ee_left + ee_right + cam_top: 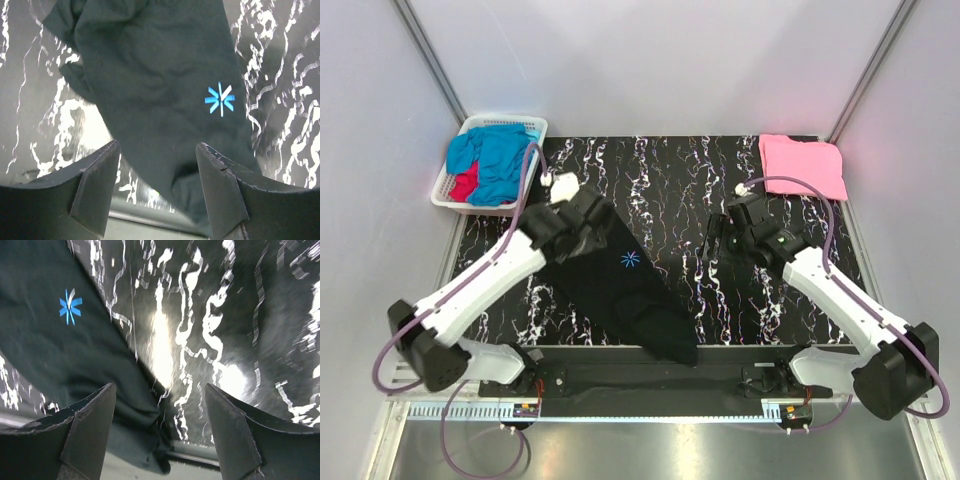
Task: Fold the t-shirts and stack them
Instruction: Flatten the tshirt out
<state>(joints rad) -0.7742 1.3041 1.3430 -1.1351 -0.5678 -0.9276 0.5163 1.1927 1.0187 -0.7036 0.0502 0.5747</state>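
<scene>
Bench (690, 190), black marble pattern, observed from above. The black t-shirt (630, 285) lies on it as a long, narrow, rumpled band running diagonally from the left-centre down to the near edge at mid-bench. A small blue star logo (629, 261) faces up, roughly midway along it. The left end effector (582, 225) is at the upper end of this garment. In the left wrist view its fingers (100, 180) stand spread, with the black cloth (160, 75) lying beneath and between them, not pinched. The right end effector (720, 235) is over bare bench to the right of the garment, apart from it. In the right wrist view its fingers (90, 425) are fully spread with nothing between them, and the black shirt's edge (60, 350) passes to their left. The pink t-shirt (803, 165) lies folded flat at the far right corner. The blue t-shirt (495, 160) and the red t-shirt (466, 185) are heaped unfolded in the white basket (510, 121) at the far left corner.
</scene>
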